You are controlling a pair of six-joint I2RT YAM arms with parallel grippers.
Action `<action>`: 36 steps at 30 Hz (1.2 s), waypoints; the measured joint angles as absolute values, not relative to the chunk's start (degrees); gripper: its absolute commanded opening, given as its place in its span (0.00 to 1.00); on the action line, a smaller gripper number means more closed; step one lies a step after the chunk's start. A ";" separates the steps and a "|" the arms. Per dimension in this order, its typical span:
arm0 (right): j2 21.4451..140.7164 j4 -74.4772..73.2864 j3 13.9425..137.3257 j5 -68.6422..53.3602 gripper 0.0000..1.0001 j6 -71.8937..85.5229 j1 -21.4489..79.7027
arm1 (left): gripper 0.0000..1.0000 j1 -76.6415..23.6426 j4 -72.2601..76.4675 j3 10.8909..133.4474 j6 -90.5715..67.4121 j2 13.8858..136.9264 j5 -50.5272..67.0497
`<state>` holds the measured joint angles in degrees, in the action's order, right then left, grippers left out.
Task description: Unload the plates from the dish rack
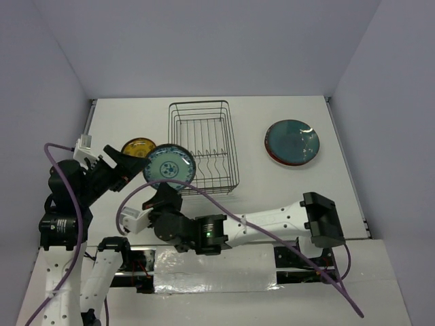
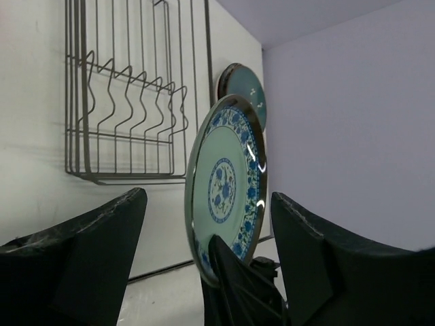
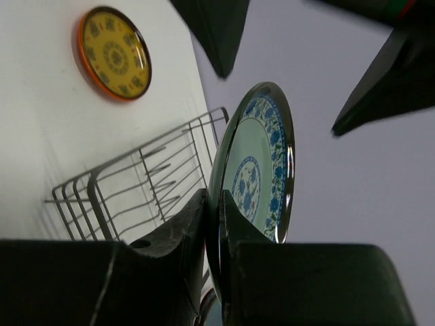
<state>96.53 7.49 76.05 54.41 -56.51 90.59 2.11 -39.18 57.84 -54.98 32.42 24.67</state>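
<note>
Item, dish rack (image 1: 198, 103): dark wire basket standing mid-counter (image 1: 136, 115), its prong slots bare as far as I can see from above. Item, blue-and-white patterned plate (image 1: 170, 166): off the counter, just beside the rack's near left corner, carried roughly level, face up. Upright is how it would sit between the prongs, but level it still leaves both faces free for a second grip. Item, right tool (image 3: 212, 204): pinched tight on that plate's near rim, a finger on each face, its arm reaching across in front of the rack from the right. Item, left tool (image 2: 209, 195): spread wide with nothing in it, one finger to either side of the plate and touching neither face. This looks like a hand-over posture, likely because the ground left of the rack belongs to the left arm. Item, yellow plate with orange rim (image 1: 138, 147): flat, just left of the rack. Item, teal plates (image 1: 292, 142): stacked flat, well to the rack's right, a red rim showing underneath.
</note>
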 measured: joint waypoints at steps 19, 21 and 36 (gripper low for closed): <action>95.98 19.81 72.71 47.51 0.62 -53.32 93.03 | 0.00 1.74 -41.63 55.92 -48.31 33.28 24.05; 93.03 20.16 69.78 46.24 0.89 -50.92 92.62 | 0.00 1.87 -42.11 55.92 -47.97 32.45 21.43; 58.92 15.03 49.21 41.17 1.00 -25.96 91.09 | 0.00 1.96 -41.06 57.54 -49.50 40.12 -2.00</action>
<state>58.92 15.03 49.21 41.17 -25.96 91.09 1.96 -41.06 57.54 -49.50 40.12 -2.00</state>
